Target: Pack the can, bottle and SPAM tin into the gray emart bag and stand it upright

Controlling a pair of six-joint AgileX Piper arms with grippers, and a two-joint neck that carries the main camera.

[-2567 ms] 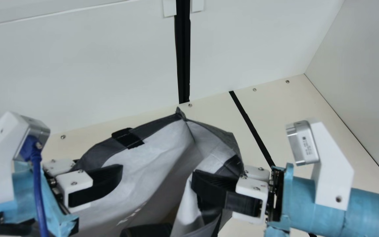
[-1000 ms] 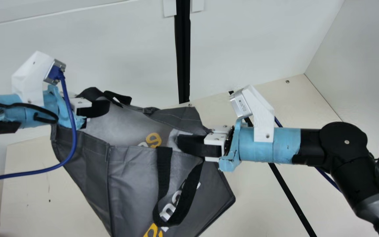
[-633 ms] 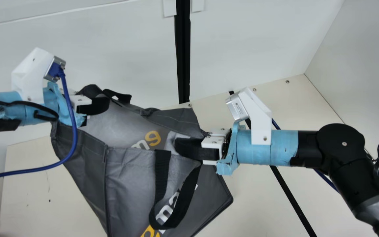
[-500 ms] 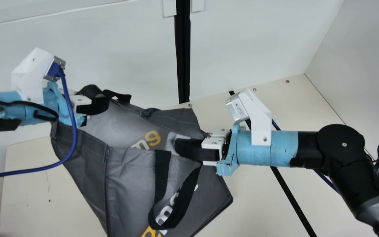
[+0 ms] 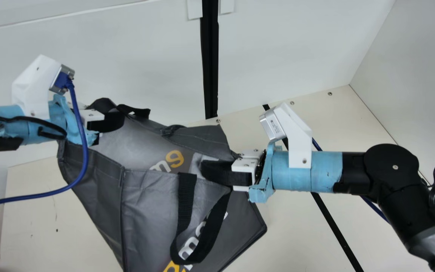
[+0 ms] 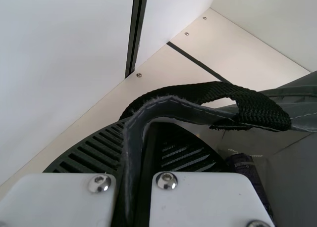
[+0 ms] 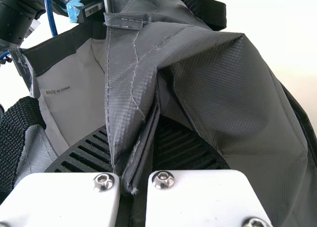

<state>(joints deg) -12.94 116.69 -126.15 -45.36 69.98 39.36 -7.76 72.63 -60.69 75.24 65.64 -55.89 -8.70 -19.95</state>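
In the main view the gray bag (image 5: 145, 211) hangs tilted between my two grippers, its mouth partly spread. My left gripper (image 5: 121, 121) is shut on its rim at the upper left, and my right gripper (image 5: 206, 170) on its rim at the right. The left wrist view has the bag's edge (image 6: 168, 107) pinched between the fingers of my left gripper (image 6: 143, 133). Inside the bag a dark printed item (image 6: 247, 175) lies partly hidden. In the right wrist view folded bag fabric (image 7: 133, 88) is clamped in my right gripper (image 7: 141, 133). Can, bottle and tin cannot be told apart.
A blue cable (image 5: 83, 166) loops from my left wrist in front of the bag. White walls (image 5: 96, 68) rise behind and at the right of the cream table (image 5: 32, 211). A black handle (image 5: 185, 226) dangles on the bag's near side.
Since the earliest frame both arms have moved up and away in the main view, taking the bag along, and its printed outside has come into sight. My left gripper has closed on the rim. Lately almost nothing moves.
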